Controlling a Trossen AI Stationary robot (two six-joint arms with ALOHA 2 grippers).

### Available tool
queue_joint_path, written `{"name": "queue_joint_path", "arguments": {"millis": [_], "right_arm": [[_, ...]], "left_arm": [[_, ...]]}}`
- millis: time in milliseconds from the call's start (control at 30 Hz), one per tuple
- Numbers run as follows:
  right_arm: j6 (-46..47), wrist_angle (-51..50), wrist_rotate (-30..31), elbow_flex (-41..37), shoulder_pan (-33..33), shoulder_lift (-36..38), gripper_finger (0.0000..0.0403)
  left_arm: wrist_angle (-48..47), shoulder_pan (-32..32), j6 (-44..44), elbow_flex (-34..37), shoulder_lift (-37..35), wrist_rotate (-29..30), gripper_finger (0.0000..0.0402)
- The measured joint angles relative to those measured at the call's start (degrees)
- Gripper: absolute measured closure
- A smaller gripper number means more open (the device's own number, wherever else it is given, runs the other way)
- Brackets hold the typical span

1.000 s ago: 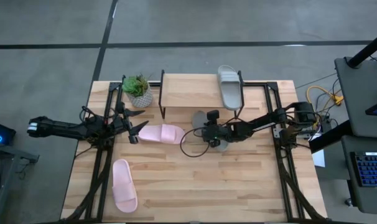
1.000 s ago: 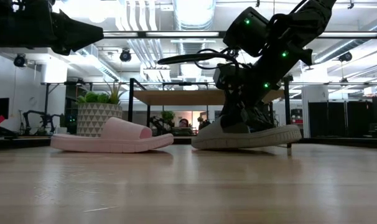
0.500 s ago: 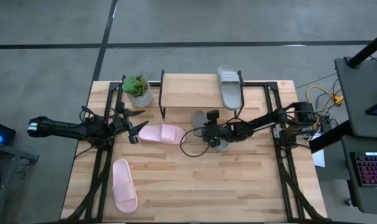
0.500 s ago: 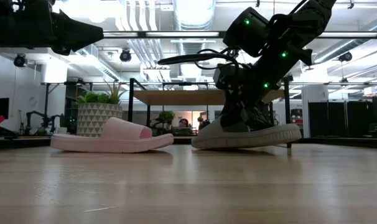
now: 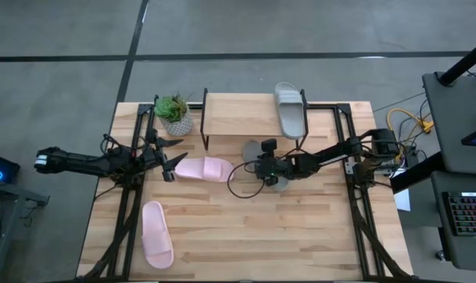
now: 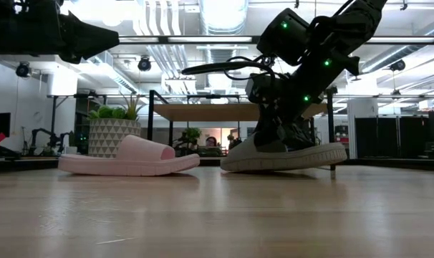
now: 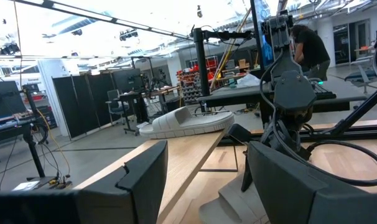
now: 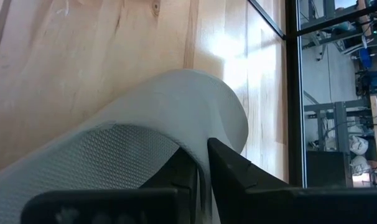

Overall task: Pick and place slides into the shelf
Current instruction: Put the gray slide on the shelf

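Note:
A grey-green slide (image 5: 252, 149) sits mid-table under my right gripper (image 5: 268, 171), which is shut on it. In the low view this slide (image 6: 288, 156) is tilted, one end on the table and the other raised. The second grey-green slide (image 5: 290, 110) lies on the shelf's top board (image 5: 238, 116) and also shows in the left wrist view (image 7: 185, 122). One pink slide (image 5: 203, 167) lies flat on the table in front of the shelf; the other (image 5: 155, 233) lies near the front left. My left gripper (image 5: 169, 157) is open in the air just left of the nearer pink slide. My right gripper holds the grey-green slide by the edge of its wide strap (image 8: 204, 146), pinched with one finger (image 8: 182, 177) under the strap and one (image 8: 238, 174) outside it. The fingers come from above, slanting from the table's right. One end of the slide rests on the table (image 6: 231, 166); the other is raised.
A potted plant (image 5: 175, 114) stands left of the shelf at the far edge. The shelf's thin black legs (image 6: 151, 125) stand behind the slides. Black frame rails run along the table's left and right sides. Bare wood lies in the near middle (image 5: 254, 228).

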State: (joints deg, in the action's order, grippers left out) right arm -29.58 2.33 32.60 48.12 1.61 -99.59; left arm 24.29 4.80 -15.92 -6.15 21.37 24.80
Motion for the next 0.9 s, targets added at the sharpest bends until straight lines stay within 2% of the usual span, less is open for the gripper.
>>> {"name": "queue_joint_path", "arguments": {"millis": [467, 633, 900], "right_arm": [[-0.4, 0.0, 0.8, 0.0, 2.0, 0.1, 0.0375], [-0.4, -0.2, 3.7, 0.0, 3.3, 0.6, 0.0375], [0.0, -0.5, 4.8, 0.0, 5.6, 3.1, 0.0375]], "left_arm": [[-0.4, 0.0, 0.0, 0.0, 0.0, 0.0, 0.0194], [-0.4, 0.0, 0.0, 0.0, 0.0, 0.0, 0.0194], [-0.4, 0.0, 0.0, 0.0, 0.0, 0.0, 0.0194]]}}
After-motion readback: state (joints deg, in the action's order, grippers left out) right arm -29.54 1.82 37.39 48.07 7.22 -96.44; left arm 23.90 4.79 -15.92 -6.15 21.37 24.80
